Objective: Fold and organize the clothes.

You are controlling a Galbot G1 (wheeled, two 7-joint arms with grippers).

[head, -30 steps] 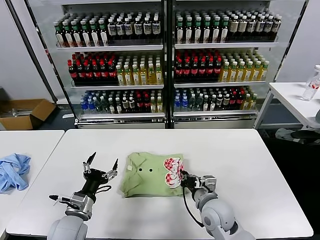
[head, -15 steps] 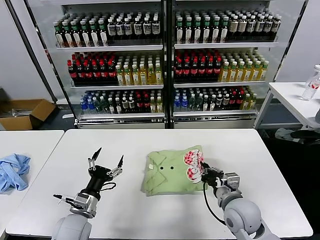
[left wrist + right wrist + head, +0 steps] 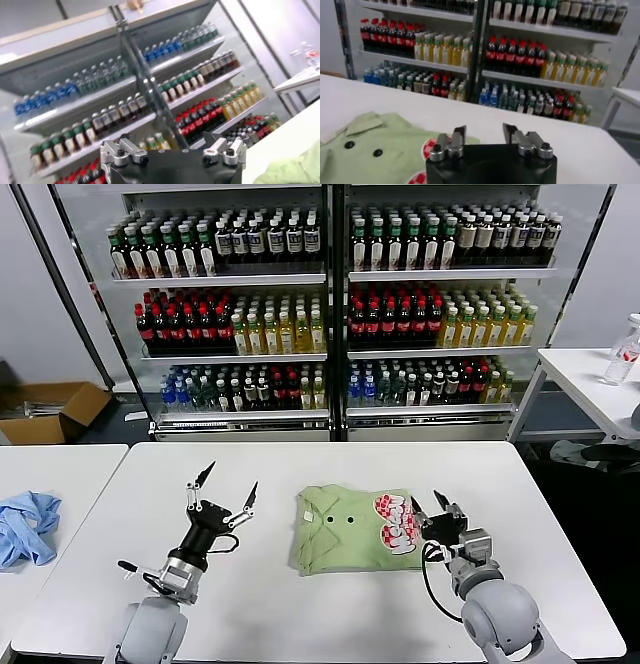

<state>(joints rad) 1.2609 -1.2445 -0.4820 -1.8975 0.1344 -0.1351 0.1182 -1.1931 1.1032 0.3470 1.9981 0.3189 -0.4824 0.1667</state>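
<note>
A folded light green polo shirt (image 3: pixel 352 529) lies on the white table (image 3: pixel 300 474), collar and two dark buttons to its left, red-and-white checkered logo (image 3: pixel 397 534) at its right end. My right gripper (image 3: pixel 435 509) is open and empty, just off the shirt's right edge, lifted a little. In the right wrist view the shirt (image 3: pixel 375 150) lies beside that gripper (image 3: pixel 484 132). My left gripper (image 3: pixel 228 486) is open and empty, raised above the table left of the shirt. The left wrist view shows the left gripper (image 3: pixel 170 145) and a green corner of the shirt (image 3: pixel 295 167).
A crumpled blue garment (image 3: pixel 25 524) lies on a second table at the left. Drink coolers (image 3: pixel 330 314) full of bottles stand behind the table. A cardboard box (image 3: pixel 45 409) sits on the floor at left. Another table with a bottle (image 3: pixel 622 352) stands at right.
The shirt was slid to the right across the table. My right gripper has let go of its right edge and opened. My left gripper rose and moved a little right.
</note>
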